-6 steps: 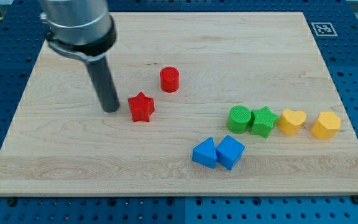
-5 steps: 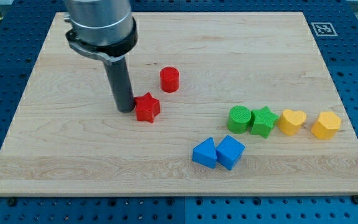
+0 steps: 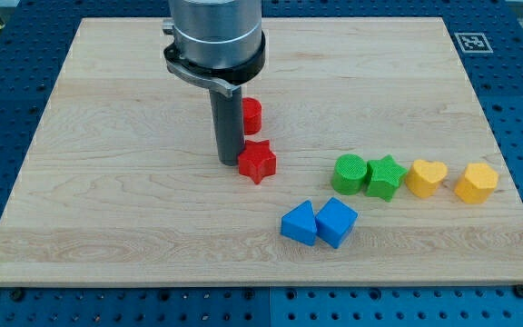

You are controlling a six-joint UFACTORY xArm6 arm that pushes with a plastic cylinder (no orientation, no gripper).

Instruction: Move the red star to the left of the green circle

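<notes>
The red star (image 3: 258, 162) lies near the board's middle. My tip (image 3: 231, 161) touches the star's left side. The green circle (image 3: 349, 173) lies to the star's right, apart from it by a gap about one block wide. A green star (image 3: 385, 176) touches the circle's right side. A red cylinder (image 3: 251, 115) stands just above the red star, partly hidden behind my rod.
A yellow heart (image 3: 425, 177) and a yellow hexagon (image 3: 476, 183) continue the row to the right of the green star. Two blue blocks (image 3: 299, 223) (image 3: 336, 221) sit below the green circle, to the lower right of the red star. The wooden board (image 3: 107, 236) lies on a blue perforated table.
My tip moved right, met the red star's left side and pushed it right, toward the green circle. The other blocks stayed put.
</notes>
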